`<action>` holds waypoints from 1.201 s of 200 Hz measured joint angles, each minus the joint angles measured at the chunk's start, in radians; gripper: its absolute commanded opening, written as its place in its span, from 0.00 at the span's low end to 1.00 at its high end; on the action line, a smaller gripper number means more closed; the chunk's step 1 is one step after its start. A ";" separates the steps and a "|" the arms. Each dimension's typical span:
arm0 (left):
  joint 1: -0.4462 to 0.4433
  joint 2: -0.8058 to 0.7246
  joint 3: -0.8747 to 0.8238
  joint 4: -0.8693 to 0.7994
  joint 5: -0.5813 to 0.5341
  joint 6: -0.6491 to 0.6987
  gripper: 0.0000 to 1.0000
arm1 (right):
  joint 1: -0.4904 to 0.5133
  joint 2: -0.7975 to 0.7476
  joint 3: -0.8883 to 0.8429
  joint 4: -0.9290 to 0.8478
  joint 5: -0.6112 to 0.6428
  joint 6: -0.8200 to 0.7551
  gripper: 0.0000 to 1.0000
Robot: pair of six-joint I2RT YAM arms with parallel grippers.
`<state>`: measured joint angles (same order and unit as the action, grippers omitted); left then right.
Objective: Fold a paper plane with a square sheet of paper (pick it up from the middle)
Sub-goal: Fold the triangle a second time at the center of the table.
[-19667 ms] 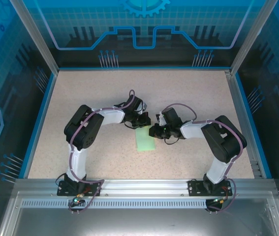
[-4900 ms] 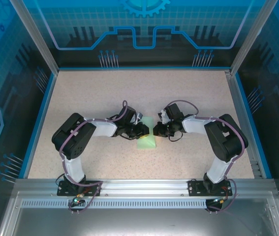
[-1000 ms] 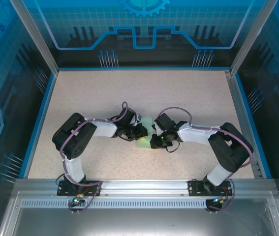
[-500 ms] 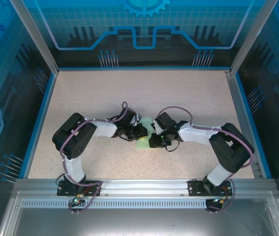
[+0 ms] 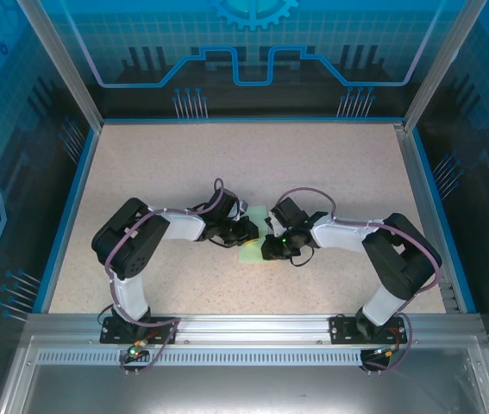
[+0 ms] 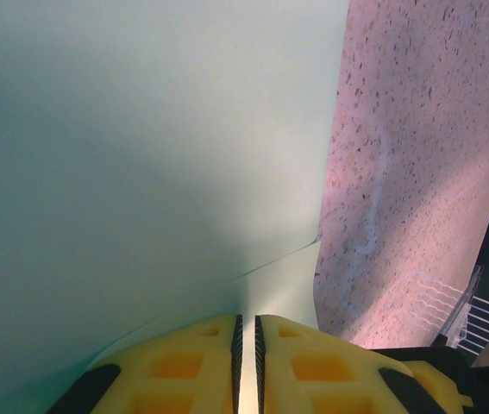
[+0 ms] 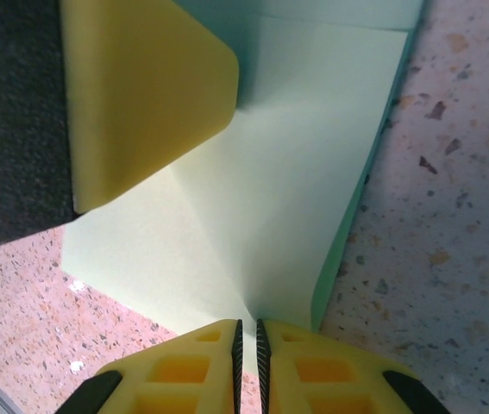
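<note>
The pale green sheet of paper (image 5: 253, 252) lies folded at the middle of the table, between the two wrists. In the left wrist view the paper (image 6: 141, 155) spreads across the left side, with a layer's edge running into the yellow jaws. My left gripper (image 6: 246, 321) is shut on that edge. In the right wrist view a creased flap of the paper (image 7: 296, 172) narrows into my right gripper (image 7: 247, 326), which is shut on it. The flap's right edge curls up off the table. A yellow finger (image 7: 141, 95) of the left gripper rests on the paper's middle.
The speckled beige tabletop (image 5: 227, 164) is bordered by a blue rim and metal frame posts (image 5: 421, 129). Both arms bend inward, their wrists almost touching above the paper. Cables loop over each forearm.
The right wrist has edged slightly left and toward the near side over the paper. The left arm has moved toward the near side. Both grippers remain shut.
</note>
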<state>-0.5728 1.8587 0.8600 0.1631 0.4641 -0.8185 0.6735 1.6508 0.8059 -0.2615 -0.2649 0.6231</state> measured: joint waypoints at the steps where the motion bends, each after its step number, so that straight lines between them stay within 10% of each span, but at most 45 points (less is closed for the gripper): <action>1: 0.000 0.000 0.000 0.000 0.000 0.000 0.17 | 0.000 0.000 0.000 0.000 0.000 0.000 0.15; 240: 0.000 0.000 0.000 -0.001 -0.002 -0.004 0.17 | -0.010 0.010 -0.024 0.029 -0.031 -0.003 0.15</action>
<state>-0.5728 1.8587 0.8600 0.1619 0.4622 -0.8223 0.6636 1.6604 0.7818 -0.2329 -0.2958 0.6201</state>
